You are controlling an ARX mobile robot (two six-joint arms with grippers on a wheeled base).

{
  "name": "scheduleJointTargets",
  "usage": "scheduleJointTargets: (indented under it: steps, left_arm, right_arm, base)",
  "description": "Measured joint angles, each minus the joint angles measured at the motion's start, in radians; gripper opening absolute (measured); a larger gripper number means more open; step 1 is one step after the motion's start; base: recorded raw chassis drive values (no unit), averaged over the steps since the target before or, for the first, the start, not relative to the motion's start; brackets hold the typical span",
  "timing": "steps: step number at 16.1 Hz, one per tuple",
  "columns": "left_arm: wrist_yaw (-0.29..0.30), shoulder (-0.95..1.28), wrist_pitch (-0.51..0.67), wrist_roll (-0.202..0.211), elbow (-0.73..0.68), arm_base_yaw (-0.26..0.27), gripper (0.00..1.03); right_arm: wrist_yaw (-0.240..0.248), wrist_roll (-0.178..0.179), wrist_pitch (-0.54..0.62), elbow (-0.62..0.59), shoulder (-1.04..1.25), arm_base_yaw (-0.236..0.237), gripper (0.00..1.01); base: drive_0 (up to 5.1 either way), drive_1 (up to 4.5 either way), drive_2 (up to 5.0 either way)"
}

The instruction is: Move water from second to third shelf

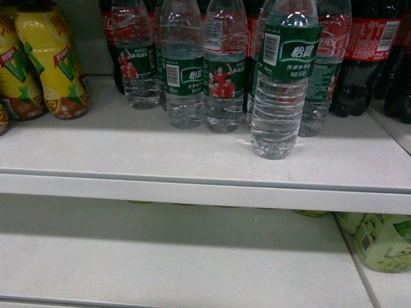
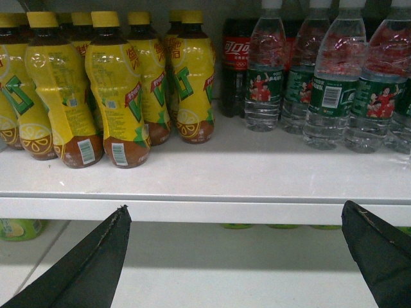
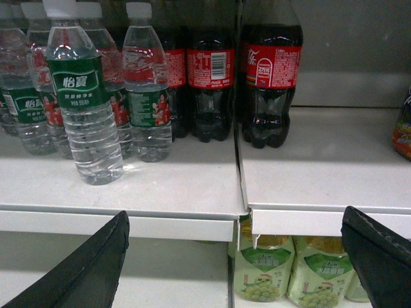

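Note:
One water bottle (image 1: 282, 83), clear and ribbed with a dark green label, stands forward of the row on the upper shelf (image 1: 160, 157). Several more water bottles (image 1: 183, 70) stand behind it. The right wrist view shows the forward water bottle (image 3: 87, 109) at the left. My right gripper (image 3: 236, 215) is open and empty, low in front of the shelf edge and to the right of that bottle. In front of the shelf edge in its own view, my left gripper (image 2: 234, 212) is open and empty too, with the water bottles (image 2: 331, 96) up to its right. Neither gripper shows in the head view.
Yellow-wrapped bottles (image 1: 48, 58) (image 2: 115, 96) fill the shelf's left. Dark cola bottles (image 1: 366, 51) (image 3: 270, 83) stand at the right. The lower shelf (image 1: 160, 263) holds pale green drink bottles (image 1: 385, 240) (image 3: 263, 269) at its right. A seam (image 3: 241, 173) splits two shelf boards.

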Motion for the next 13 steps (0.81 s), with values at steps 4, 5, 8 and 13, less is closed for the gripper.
scheduleJointTargets:
  steps: [4, 5, 8, 13]
  left_arm:
    - [0.000, 0.000, 0.000, 0.000, 0.000, 0.000, 0.98]
    - [0.000, 0.000, 0.000, 0.000, 0.000, 0.000, 0.98]
    - [0.000, 0.000, 0.000, 0.000, 0.000, 0.000, 0.98]
    - [0.000, 0.000, 0.000, 0.000, 0.000, 0.000, 0.98]
  right_arm:
    - [0.000, 0.000, 0.000, 0.000, 0.000, 0.000, 0.98]
    - [0.000, 0.000, 0.000, 0.000, 0.000, 0.000, 0.98]
    - [0.000, 0.000, 0.000, 0.000, 0.000, 0.000, 0.98]
    - [0.000, 0.000, 0.000, 0.000, 0.000, 0.000, 0.98]
  base:
    - [0.0, 0.00, 0.0]
    - [0.0, 0.00, 0.0]
    - [0.0, 0.00, 0.0]
    - [0.0, 0.00, 0.0]
